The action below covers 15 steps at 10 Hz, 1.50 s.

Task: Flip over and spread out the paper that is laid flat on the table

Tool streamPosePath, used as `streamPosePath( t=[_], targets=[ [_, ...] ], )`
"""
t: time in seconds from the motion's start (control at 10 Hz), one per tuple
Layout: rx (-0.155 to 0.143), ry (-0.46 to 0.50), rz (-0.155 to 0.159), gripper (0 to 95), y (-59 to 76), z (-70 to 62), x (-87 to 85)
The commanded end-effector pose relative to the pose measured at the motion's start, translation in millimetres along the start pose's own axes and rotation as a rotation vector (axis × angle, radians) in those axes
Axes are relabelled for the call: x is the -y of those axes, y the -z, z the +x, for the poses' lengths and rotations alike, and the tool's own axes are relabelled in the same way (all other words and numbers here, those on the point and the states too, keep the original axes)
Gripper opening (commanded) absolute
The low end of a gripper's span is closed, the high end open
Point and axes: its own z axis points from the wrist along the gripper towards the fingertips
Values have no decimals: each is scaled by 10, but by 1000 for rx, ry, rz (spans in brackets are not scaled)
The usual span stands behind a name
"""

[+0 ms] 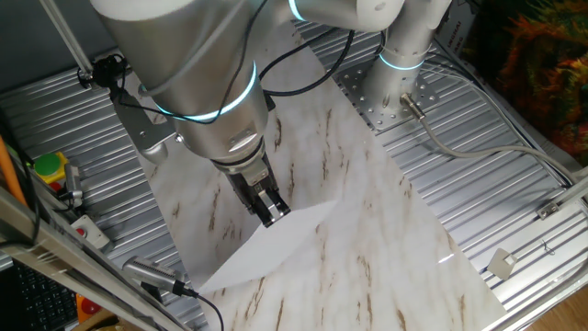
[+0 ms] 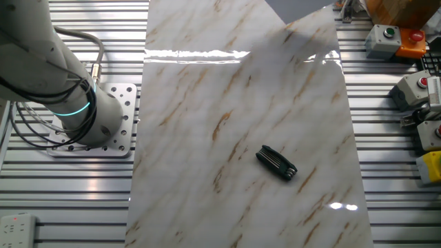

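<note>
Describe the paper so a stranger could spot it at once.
Find the large marble-patterned table between the ribbed metal panels. Right at the tip of the arm's end effector lies the paper. It is the only plain white, streak-free sheet, unlike the brown-veined board around it.

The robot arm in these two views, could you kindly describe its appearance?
The silver-grey cylindrical arm has joints ringed by glowing cyan bands. Black cables run along it. A small black two-finger gripper sits at its tip, and its base stands on a perforated metal plate.
</note>
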Motion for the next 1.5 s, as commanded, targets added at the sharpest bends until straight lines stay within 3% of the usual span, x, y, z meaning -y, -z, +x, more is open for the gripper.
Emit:
streamPosePath(
  t=[0.1,0.5,0.9,1.5],
  targets=[
    [2,5,-20,0,-11,6,10],
    [9,29,-34,0,-119,-6,66],
    [6,76,8,0,-216,-14,111],
    [-4,61,3,0,-42,9,29]
  ],
)
